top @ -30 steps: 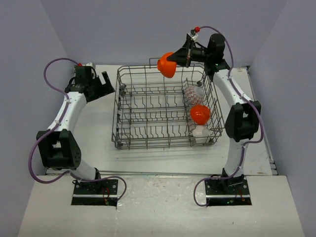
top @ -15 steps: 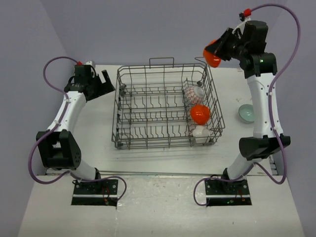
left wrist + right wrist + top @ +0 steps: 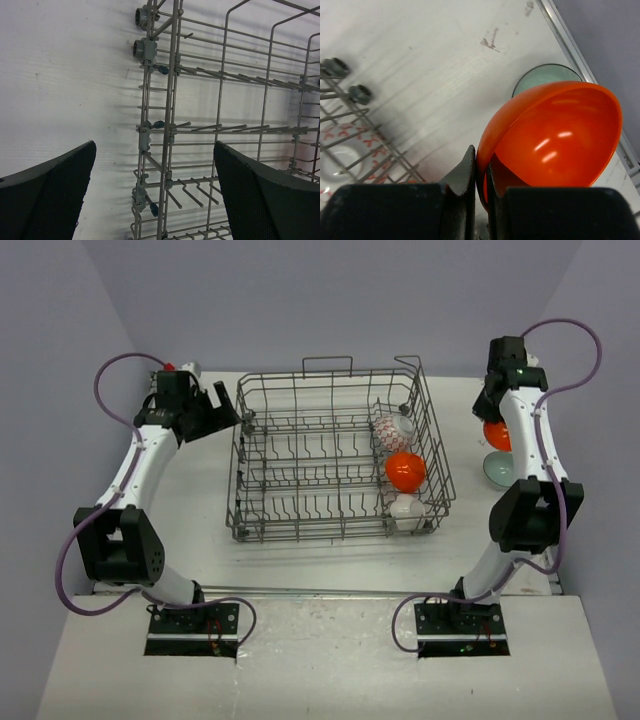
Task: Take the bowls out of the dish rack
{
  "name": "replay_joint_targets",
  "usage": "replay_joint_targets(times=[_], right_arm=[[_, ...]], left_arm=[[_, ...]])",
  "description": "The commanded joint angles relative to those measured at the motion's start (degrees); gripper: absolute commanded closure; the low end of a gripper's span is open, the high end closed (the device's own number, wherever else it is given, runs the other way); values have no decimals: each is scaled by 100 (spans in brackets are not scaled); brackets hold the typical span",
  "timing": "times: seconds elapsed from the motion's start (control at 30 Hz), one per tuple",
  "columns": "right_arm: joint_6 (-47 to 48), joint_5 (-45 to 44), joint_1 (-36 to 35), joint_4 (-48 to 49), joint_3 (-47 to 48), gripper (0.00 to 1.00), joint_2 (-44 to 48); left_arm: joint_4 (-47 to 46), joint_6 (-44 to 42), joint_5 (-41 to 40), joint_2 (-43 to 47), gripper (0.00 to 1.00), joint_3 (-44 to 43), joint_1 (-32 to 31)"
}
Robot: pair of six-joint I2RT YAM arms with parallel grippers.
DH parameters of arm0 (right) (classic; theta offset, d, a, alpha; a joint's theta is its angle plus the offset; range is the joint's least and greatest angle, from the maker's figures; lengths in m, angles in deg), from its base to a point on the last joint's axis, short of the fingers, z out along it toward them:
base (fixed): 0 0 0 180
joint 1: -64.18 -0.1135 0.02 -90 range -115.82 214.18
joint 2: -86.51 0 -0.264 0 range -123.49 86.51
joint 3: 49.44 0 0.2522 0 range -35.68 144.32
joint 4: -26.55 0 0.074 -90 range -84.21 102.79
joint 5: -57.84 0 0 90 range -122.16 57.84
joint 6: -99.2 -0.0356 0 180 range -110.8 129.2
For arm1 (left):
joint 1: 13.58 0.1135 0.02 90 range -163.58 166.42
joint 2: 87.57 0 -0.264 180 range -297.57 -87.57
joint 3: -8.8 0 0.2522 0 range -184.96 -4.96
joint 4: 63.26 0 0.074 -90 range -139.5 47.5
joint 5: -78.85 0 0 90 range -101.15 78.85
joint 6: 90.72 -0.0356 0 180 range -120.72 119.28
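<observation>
even bright light, soft shadows, wrist views perhaps blurred

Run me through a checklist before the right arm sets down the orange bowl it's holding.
1. Grip: right gripper pinches the rim of the held orange bowl. Ok.
2. Landing spot: blue-teal bowl sits on the table, partly hidden by the held bowl. Alignment: cannot tell.
3. Held bowl outside the dish rack. Ok.
4. Left gripper open, at the rack's left side, away from the drop. Ok.
5. Rack emptied: not ok. Patterned bowl, second orange bowl and white bowl are inside.
</observation>
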Motion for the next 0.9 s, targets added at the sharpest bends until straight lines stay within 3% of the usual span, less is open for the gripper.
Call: replay_joint_targets(times=[0.0, 0.4, 0.87], right_arm=[[46, -394, 115, -25, -245, 100, -157], [-16, -174, 449, 493, -1063, 100, -861], [-25, -103, 564, 626, -1222, 97, -1336]], left_arm=[[-197, 75, 252, 299, 0, -312, -78], [-478, 243, 1034, 220, 0, -839, -430], [-435, 418, 1333, -773, 1, -1683, -1564]])
